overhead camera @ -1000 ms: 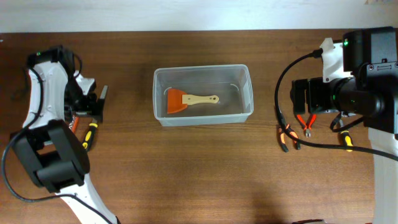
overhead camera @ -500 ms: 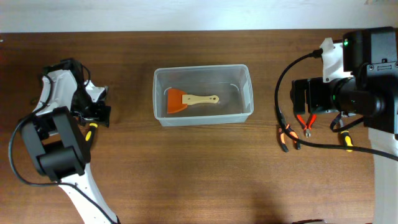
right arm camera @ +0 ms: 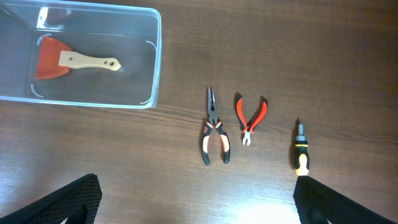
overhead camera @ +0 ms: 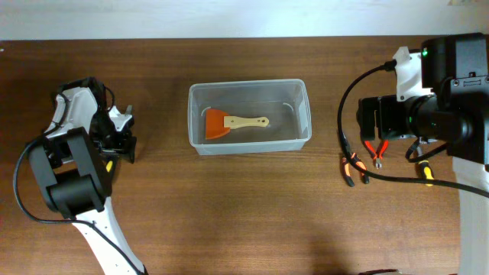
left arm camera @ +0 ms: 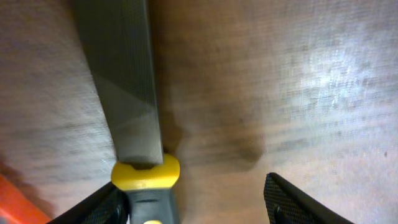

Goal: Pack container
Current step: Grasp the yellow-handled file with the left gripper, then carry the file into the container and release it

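The clear container (overhead camera: 302,114) stands mid-table and holds an orange scraper (overhead camera: 229,122) with a wooden handle. My left gripper (overhead camera: 122,145) is low over a flat steel file (left arm camera: 121,81) with a yellow-and-black handle (left arm camera: 148,180). In the left wrist view its jaws (left arm camera: 193,186) are open, with the handle right beside the left finger and a wide gap to the right finger. My right gripper (right arm camera: 196,180) is open and empty, above the table to the right of the container (right arm camera: 155,62).
Long-nose pliers (right arm camera: 213,134), red cutters (right arm camera: 250,118) and a yellow-black screwdriver (right arm camera: 301,152) lie on the right. They also show in the overhead view below the right arm (overhead camera: 451,84). An orange tool part (left arm camera: 18,199) lies left of the file handle.
My left gripper has moved toward the front edge and down onto the file's handle end, which it now mostly covers in the overhead view. The right arm has not moved.
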Available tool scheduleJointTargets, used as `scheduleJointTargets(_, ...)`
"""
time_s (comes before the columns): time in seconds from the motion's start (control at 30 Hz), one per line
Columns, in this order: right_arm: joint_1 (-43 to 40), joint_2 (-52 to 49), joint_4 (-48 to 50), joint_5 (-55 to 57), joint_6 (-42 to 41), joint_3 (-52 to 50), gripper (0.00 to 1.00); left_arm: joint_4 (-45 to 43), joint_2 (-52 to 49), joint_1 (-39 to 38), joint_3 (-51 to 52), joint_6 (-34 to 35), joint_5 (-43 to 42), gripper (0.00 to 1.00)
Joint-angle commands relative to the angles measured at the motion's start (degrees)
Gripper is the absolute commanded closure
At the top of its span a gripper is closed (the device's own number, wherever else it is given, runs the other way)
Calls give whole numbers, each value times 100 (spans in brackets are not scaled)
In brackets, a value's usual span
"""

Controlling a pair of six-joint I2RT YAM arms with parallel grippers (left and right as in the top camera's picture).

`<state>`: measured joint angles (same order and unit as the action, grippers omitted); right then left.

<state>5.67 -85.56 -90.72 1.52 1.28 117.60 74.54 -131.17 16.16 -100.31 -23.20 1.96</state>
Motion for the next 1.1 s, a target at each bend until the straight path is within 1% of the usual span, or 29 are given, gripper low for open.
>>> scheduleJointTargets(0.0,-9,-4,4,48,-26,55,1,55,-201,26,81,-96,0,32)
scheduleJointTargets(0.03,-7,-4,4,48,-26,55,1,24,-201,35,85,-96,57,35)
scheduleJointTargets(0.07,-9,-4,4,48,-26,55,1,-15,-201,57,85,-96,90,41)
scheduleJointTargets(0.1,-9,-4,4,48,-26,52,1,-44,-201,79,85,-94,83,44)
scheduleJointTargets(0.13,-9,-4,4,48,-26,52,1,-72,-201,101,85,-92,81,50)
scheduleJointTargets(0.23,-9,-4,4,48,-26,55,1,-146,-201,175,85,-90,83,74)
scheduleJointTargets(0.27,-9,-4,4,48,-26,55,1,-160,-201,199,85,-87,81,79)
scheduleJointTargets(0.33,-9,-4,4,48,-26,55,1,-166,-201,240,85,-68,81,85)
scheduleJointTargets(0.4,-9,-4,4,48,-26,52,1,-164,-201,256,85,-63,79,98)
scheduleJointTargets(0.53,-7,-4,4,48,-26,55,1,13,-192,223,28,129,-28,98)
scheduleJointTargets(0.67,-7,-4,7,48,-26,55,1,522,-153,107,-428,129,-640,98)
scheduleJointTargets(0.77,-9,-4,4,46,-26,55,1,920,-59,-70,-1049,127,-918,98)
scheduleJointTargets(0.97,-7,-4,7,46,-26,55,1,1294,306,-699,-2498,31,-927,98)
scheduleJointTargets(1.07,-7,-4,7,46,-26,55,1,1318,533,-1217,-3158,-291,-929,98)
